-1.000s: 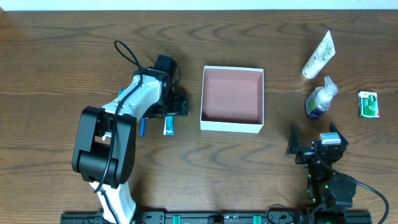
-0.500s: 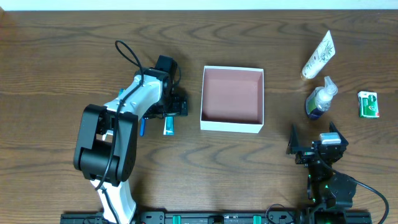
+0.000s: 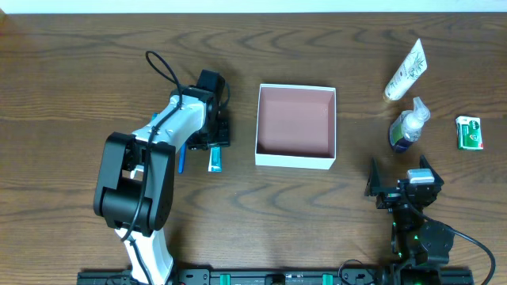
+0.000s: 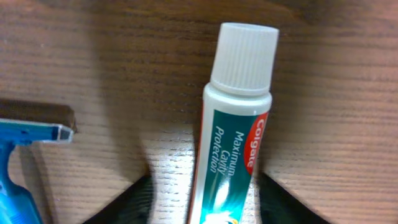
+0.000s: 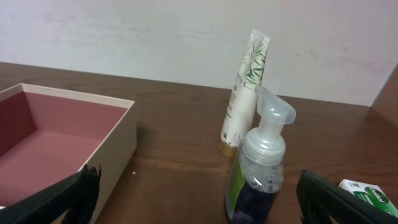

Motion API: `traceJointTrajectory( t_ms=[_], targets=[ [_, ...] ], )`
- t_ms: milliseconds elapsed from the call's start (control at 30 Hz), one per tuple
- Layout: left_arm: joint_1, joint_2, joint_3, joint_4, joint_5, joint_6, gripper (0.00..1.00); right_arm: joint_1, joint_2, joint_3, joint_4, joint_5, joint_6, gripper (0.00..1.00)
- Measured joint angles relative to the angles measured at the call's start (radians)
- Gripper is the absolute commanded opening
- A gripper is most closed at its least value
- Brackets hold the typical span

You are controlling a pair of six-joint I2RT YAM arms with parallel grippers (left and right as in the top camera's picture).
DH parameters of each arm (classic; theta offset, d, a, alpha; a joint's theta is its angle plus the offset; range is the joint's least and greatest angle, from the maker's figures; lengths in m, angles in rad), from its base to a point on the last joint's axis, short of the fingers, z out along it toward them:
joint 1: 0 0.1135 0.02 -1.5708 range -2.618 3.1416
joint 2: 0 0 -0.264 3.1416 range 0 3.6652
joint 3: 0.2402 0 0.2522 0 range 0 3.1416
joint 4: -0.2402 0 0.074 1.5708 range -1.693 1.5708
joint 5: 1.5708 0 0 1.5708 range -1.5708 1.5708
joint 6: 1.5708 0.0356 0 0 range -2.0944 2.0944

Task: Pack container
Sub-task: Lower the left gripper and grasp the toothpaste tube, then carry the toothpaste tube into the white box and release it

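The container [image 3: 295, 161], a white-walled box with a reddish-brown inside, stands in the middle of the table, and its near corner shows in the right wrist view [image 5: 115, 140]. A toothpaste tube [image 3: 215, 161] lies just left of it, beside a blue-handled item [image 3: 181, 161]. My left gripper [image 3: 215, 142] is down over the tube [image 4: 233, 137], with a finger on either side. Bare wood still shows between the left finger and the tube. My right gripper [image 3: 400, 170] rests open near the front right, holding nothing [image 5: 199, 199].
At the right are a clear pump bottle [image 3: 405, 128] [image 5: 258, 168], a white printed tube [image 3: 405, 70] [image 5: 245, 93] and a green packet [image 3: 469, 132] [image 5: 370, 196]. The blue-handled item [image 4: 18, 162] lies close to the left of the toothpaste.
My left gripper's jaws have narrowed around the toothpaste tube in the last half second. The arm's place and the right arm are unchanged.
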Motion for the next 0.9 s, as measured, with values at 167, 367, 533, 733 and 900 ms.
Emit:
traceJointTrajectory(
  t_ms=[167,367,533,733,900],
  targets=[
    [0.001,0.0,0.0,-0.007,0.001,0.0,0.27,0.0,0.0,0.0,0.0,0.0,0.0,0.99],
    [0.001,0.0,0.003,-0.037,0.007,0.0,0.19,0.0,0.0,0.0,0.0,0.0,0.0,0.99],
    [0.001,-0.01,0.007,-0.041,0.007,0.001,0.09,0.0,0.0,0.0,0.0,0.0,0.0,0.99],
    [0.001,-0.045,0.007,-0.051,0.007,0.001,0.09,0.0,0.0,0.0,0.0,0.0,0.0,0.99],
    [0.001,-0.137,0.017,-0.079,0.019,0.001,0.09,0.0,0.0,0.0,0.0,0.0,0.0,0.99]
  ],
)
